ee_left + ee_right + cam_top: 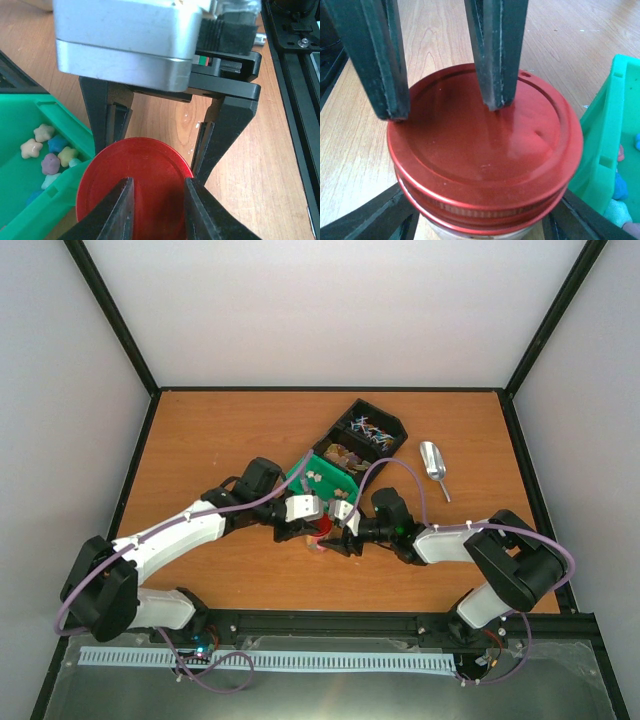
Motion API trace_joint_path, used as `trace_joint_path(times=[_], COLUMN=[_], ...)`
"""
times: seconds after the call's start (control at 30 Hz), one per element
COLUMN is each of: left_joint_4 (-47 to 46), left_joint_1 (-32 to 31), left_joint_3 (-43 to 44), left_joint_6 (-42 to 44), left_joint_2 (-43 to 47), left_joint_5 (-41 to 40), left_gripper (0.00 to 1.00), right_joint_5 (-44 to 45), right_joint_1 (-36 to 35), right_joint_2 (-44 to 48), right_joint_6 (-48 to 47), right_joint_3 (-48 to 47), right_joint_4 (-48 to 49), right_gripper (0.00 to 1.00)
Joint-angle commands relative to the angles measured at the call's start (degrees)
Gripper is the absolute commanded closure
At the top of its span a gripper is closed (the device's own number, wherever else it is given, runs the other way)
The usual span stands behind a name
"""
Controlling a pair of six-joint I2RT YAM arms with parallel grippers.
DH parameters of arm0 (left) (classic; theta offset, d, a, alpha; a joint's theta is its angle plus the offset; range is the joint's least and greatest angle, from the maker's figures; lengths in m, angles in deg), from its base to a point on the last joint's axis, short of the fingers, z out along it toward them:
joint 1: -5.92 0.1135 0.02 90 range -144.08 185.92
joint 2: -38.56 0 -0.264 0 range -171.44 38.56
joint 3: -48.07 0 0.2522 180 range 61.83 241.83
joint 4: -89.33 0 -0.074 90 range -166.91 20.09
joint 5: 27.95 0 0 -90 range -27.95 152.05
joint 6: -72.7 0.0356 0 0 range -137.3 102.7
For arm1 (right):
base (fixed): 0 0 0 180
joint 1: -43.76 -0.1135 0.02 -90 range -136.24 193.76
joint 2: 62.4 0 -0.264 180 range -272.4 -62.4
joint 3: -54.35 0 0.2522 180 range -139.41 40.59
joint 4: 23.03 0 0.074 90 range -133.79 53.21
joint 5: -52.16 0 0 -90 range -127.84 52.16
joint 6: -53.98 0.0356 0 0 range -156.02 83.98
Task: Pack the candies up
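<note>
Two dark fingers [117, 215] of the left gripper [159, 181] sit closest, with their tips on top of the red lid [485, 150]. They are a little apart and hold nothing between them. The lid is on a pale jar [470, 235]. The right gripper [477, 222] hugs the jar from both sides, just under the lid, and squeezes it. The jar stands upright near the middle of the table [220, 440], a bit toward the near edge. Just behind it, toward the far edge, is a green bin [65, 197]. Small candies [50, 152] lie in it: star shapes in yellow, blue, purple and white. A black bin [400, 425] touches the green one on the side of the far right corner. More candies are in it, but they are too small to tell apart. A shiny scoop [433, 462] lies by itself near the right edge, beside the black bin.
</note>
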Motion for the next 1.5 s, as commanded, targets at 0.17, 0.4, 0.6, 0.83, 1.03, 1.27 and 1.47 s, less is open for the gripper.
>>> trace_joint_path(times=[0.17,0.4,0.6,0.83,1.03,1.27,1.47], left_joint_4=[8.2,10.2,10.4,6.8,6.4,7.1,4.5], left_joint_1=[-1.1,-2.1,-1.3,0.5,0.6,0.5,-0.7], left_joint_3=[-4.7,-2.3,-2.8,0.4,0.9,1.1,1.5], left_joint_6=[10.0,7.7,3.6,-2.6,-3.3,-6.4,-7.2], left_joint_2=[-2.6,-6.0,-5.0,1.9,6.4,5.9,3.4], left_joint_5=[-9.1,-9.0,-5.5,-1.0,-3.3,-5.4,-6.2], left_gripper=[0.72,0.73,0.73,0.58,0.41,0.19,0.18], right_joint_5=[0.4,0.6,0.6,0.5,0.3,0.3,1.6], right_joint_1=[-0.4,-0.4,-0.4,-0.4,-0.5,-0.6,-1.8], right_joint_2=[-1.1,-1.0,-0.7,0.5,0.8,-1.4,-3.2], right_joint_6=[-0.1,0.0,-0.4,0.1,1.8,3.2,3.7], right_joint_3=[-0.7,-0.7,-0.7,0.1,1.2,0.4,-0.3], right_joint_4=[1.0,1.0,0.6,0.8,3.0,5.8,8.5], right_gripper=[0.41,0.42,0.42,0.20,0.08,0.09,0.13])
